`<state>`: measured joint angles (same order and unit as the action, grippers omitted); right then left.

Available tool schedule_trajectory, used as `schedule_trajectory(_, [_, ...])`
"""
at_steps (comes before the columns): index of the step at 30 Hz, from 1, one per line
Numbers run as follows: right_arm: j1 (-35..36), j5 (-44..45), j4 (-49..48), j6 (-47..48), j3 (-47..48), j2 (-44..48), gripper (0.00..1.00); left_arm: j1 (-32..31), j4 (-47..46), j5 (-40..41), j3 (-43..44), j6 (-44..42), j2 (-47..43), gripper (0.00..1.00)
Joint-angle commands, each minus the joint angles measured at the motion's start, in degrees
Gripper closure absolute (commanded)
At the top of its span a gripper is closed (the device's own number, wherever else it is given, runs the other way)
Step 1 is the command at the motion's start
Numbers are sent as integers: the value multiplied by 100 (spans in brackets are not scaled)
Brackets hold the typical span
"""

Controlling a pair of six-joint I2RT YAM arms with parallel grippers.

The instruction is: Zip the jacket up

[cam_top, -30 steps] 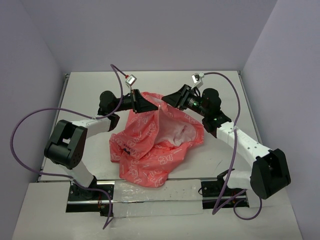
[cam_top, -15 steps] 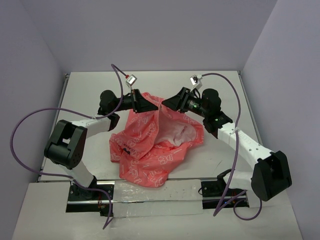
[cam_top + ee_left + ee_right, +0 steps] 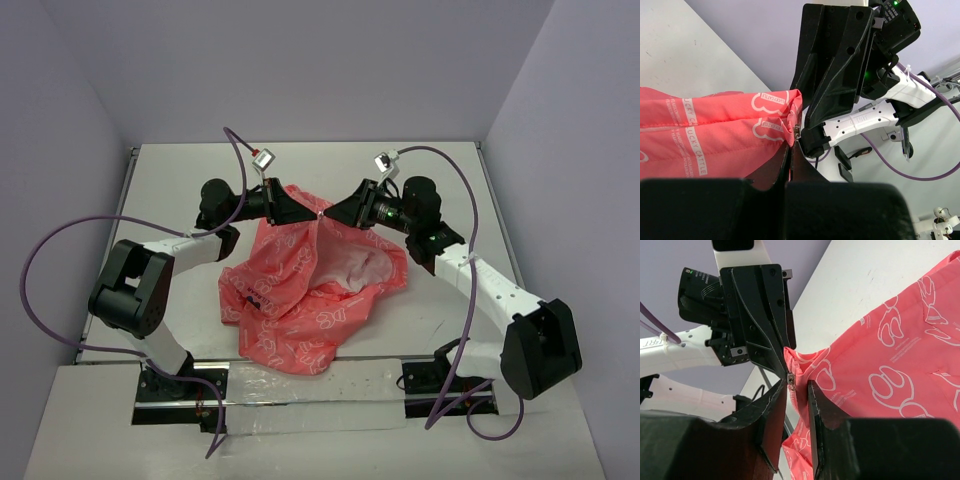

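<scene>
The coral-pink jacket (image 3: 300, 290) with white outline motifs lies bunched mid-table, its white lining (image 3: 355, 265) showing. My left gripper (image 3: 305, 210) is shut on the jacket's top edge (image 3: 715, 130) and holds it up off the table, just beside the small metal zipper slider (image 3: 797, 131). My right gripper (image 3: 333, 211) faces it tip to tip. Its jaws stand open a narrow way, with the zipper slider (image 3: 791, 381) and the jacket's edge (image 3: 880, 370) between them. The dark blue mark is hidden.
The white table (image 3: 180, 170) is walled at the back and on both sides. A clear plastic strip (image 3: 310, 385) lies along the near edge between the arm bases. Purple cables (image 3: 40, 260) loop beside both arms.
My right gripper has moved slightly down and toward the near edge of the table, and the two grippers' tips nearly meet at the jacket's raised edge. The left gripper and jacket have barely moved.
</scene>
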<state>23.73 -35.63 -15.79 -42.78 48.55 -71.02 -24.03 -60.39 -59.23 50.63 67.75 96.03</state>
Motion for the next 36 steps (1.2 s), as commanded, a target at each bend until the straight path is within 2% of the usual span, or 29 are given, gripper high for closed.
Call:
schedule_trajectory(1, [-26,-257,-178,65,266,-11,75,-34,-224,-71,228,-98,-157,100])
schedule_trajectory(5, [-26,-230,-252,1,231,-20,86,-37,-233,-79,216,-100,-169,100])
schedule_trajectory(7, [-26,-214,-311,-39,225,-26,98,-32,-255,-89,201,-94,-164,100])
schedule_trajectory(8, [-25,-187,-331,-66,224,-34,100,-40,-272,-98,183,-77,-182,100])
schedule_trajectory(23, [-33,793,-910,-570,213,-15,100,-40,-146,-185,-80,-199,-424,100])
schedule_trajectory(36, [-133,913,-1012,-618,361,92,100,-49,207,-440,-73,-438,-471,100])
